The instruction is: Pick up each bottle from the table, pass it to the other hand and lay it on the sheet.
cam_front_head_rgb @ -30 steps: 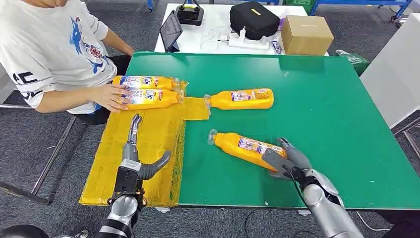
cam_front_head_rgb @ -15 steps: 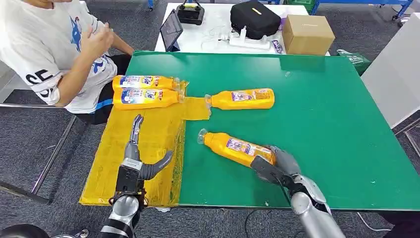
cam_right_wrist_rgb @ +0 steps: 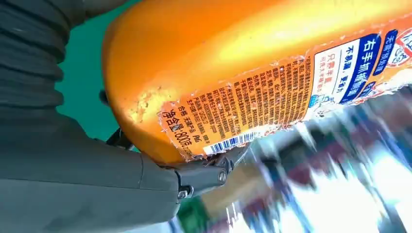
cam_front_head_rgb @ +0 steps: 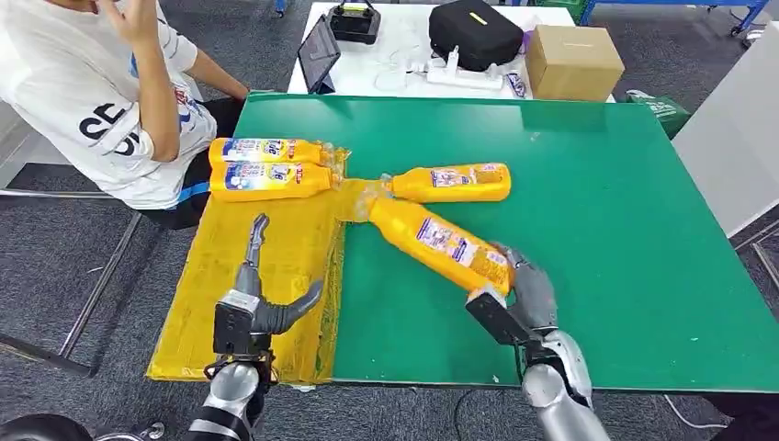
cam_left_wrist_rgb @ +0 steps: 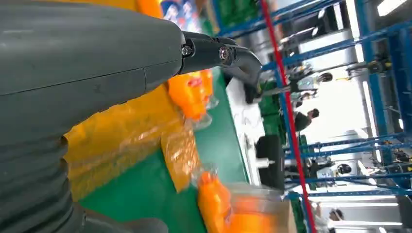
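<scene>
Orange bottle (cam_front_head_rgb: 439, 243) in right hand (cam_front_head_rgb: 516, 299) (mid-table)

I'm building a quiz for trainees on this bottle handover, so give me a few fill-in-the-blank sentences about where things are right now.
1. The right hand grips an orange bottle by its ____ end.
2. The number of bottles lying on the yellow sheet is ____.
3. The left hand, open, holds ____.
4. One more bottle lies on the ____ table.

Missing words: base; two; nothing; green
</scene>
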`<state>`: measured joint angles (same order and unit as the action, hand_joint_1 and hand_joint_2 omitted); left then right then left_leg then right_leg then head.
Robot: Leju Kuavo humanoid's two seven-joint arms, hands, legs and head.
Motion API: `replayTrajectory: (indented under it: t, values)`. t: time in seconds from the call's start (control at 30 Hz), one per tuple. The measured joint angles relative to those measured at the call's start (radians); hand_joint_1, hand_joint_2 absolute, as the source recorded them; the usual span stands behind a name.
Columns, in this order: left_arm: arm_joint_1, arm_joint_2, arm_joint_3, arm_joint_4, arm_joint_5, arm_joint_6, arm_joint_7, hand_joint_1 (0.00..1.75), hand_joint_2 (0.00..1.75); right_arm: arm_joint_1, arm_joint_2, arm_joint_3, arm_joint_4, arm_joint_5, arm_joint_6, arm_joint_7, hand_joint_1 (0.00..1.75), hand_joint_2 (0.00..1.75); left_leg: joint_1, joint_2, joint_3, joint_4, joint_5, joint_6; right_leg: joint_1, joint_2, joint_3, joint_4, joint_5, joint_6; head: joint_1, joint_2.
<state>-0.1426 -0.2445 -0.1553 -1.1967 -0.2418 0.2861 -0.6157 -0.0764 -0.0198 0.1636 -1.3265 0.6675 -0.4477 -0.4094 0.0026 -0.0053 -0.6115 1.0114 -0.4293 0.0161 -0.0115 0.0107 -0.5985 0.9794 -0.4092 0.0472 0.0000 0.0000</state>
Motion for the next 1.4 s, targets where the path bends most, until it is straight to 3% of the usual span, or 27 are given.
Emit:
replayTrajectory:
  t: [0.17, 0.4, 0.63, 0.87, 1.17, 1.4]
  values:
    - [0.024, -0.011, 0.001, -0.040, 0.111, -0.039, 0.036, 0.00, 1.75, 0.085, 0.092, -0.039, -0.161, -0.056, -0.167, -0.089, 1.75, 1.75, 0.001, 0.000, -0.001, 0.000, -0.001, -0.001, 0.000, 0.000, -0.001, 0.000, -0.001, 0.000, 0.000, 0.000]
    - [0.055, -0.015, 0.013, -0.090, 0.278, -0.129, 0.135, 0.00, 1.75, 0.167, 0.170, -0.086, -0.276, -0.112, -0.244, -0.192, 1.75, 1.75, 0.000, 0.000, -0.001, 0.000, -0.001, -0.001, 0.000, 0.000, 0.000, 0.000, -0.001, 0.000, 0.000, 0.000]
    - [0.088, 0.009, -0.022, -0.084, 0.716, -0.587, 0.305, 0.00, 1.75, 0.183, 0.198, -0.084, -0.249, -0.109, -0.239, -0.267, 1.75, 1.75, 0.000, 0.000, -0.001, 0.000, -0.001, -0.001, 0.000, 0.000, 0.000, 0.000, -0.001, 0.000, 0.001, 0.000]
    - [0.091, 0.043, -0.098, -0.072, 0.843, -0.754, 0.321, 0.00, 1.75, 0.171, 0.206, 0.008, -0.136, -0.067, -0.221, -0.284, 1.75, 1.75, 0.001, 0.000, -0.001, 0.000, -0.001, -0.001, 0.000, 0.000, -0.001, 0.000, -0.001, -0.001, 0.001, 0.000]
    - [0.091, 0.062, -0.159, -0.070, 0.829, -0.765, 0.299, 0.00, 1.75, 0.145, 0.226, 0.127, 0.025, -0.071, -0.199, -0.281, 1.75, 1.75, 0.001, 0.000, -0.001, 0.000, -0.001, -0.001, 0.000, 0.000, -0.001, 0.000, -0.001, -0.001, 0.001, 0.000]
    - [0.078, 0.069, -0.188, -0.048, 0.681, -0.644, 0.288, 0.00, 1.75, 0.102, 0.245, 0.213, 0.145, -0.071, -0.178, -0.261, 1.75, 1.75, 0.001, 0.000, -0.001, 0.000, -0.001, -0.001, 0.000, 0.000, -0.001, 0.000, -0.001, -0.001, 0.000, 0.000]
